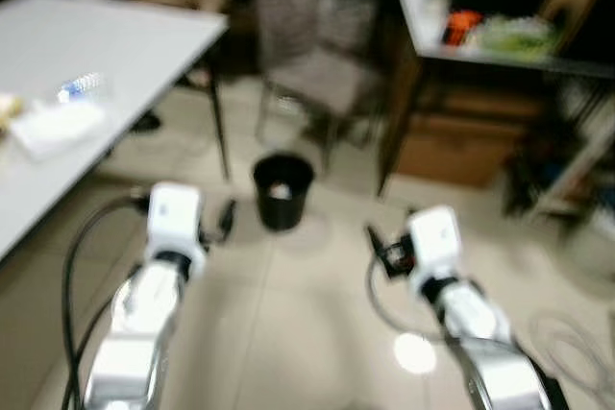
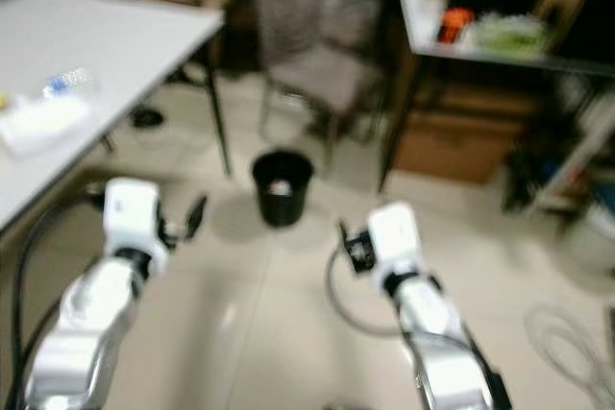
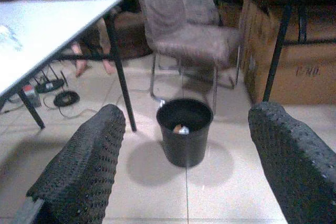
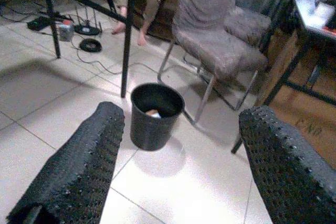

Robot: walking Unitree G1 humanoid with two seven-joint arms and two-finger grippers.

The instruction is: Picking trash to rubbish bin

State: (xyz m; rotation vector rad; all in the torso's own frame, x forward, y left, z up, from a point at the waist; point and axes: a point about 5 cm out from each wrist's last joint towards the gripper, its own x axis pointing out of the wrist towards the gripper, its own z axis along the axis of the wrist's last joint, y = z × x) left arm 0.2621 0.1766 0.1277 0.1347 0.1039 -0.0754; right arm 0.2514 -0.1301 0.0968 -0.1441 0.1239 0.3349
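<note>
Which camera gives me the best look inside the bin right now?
The left wrist view: the bin sits centred between the open end effector fingers, with some trash visible inside. The right wrist view shows it too, more from above. Both eye views are blurred and show it small.

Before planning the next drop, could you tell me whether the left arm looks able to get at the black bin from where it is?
Probably not: the left pincer is open and empty, but too much bare floor lies between it and the black bin.
</note>
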